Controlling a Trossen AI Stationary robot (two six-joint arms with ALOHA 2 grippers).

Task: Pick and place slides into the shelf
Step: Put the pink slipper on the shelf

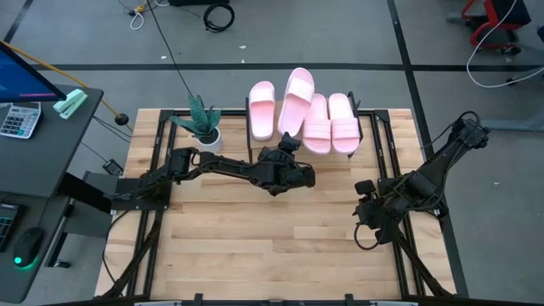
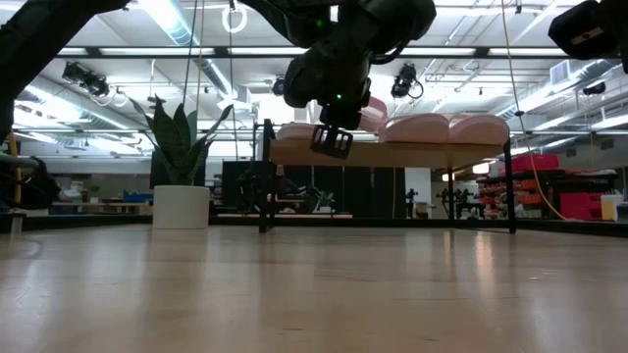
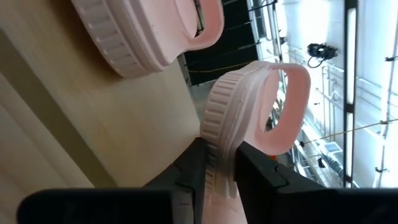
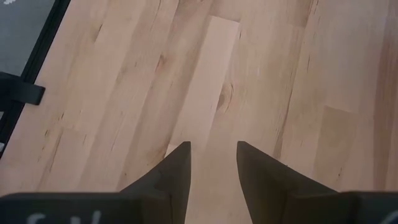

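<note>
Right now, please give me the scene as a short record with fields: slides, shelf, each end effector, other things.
slides: four pale pink; three lie on the shelf, at the left and the right two; the fourth slide lies tilted between them
left end effector: at the shelf, fingers on either side of the fourth slide's sole edge
right end effector: open, empty, over bare table at its right side
other: potted plant left of the shelf

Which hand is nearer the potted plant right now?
Left. The left hand is at the shelf, a few slides' width to the right of the potted plant, gripping a slide. The right hand sits far off near the table's right edge.
</note>
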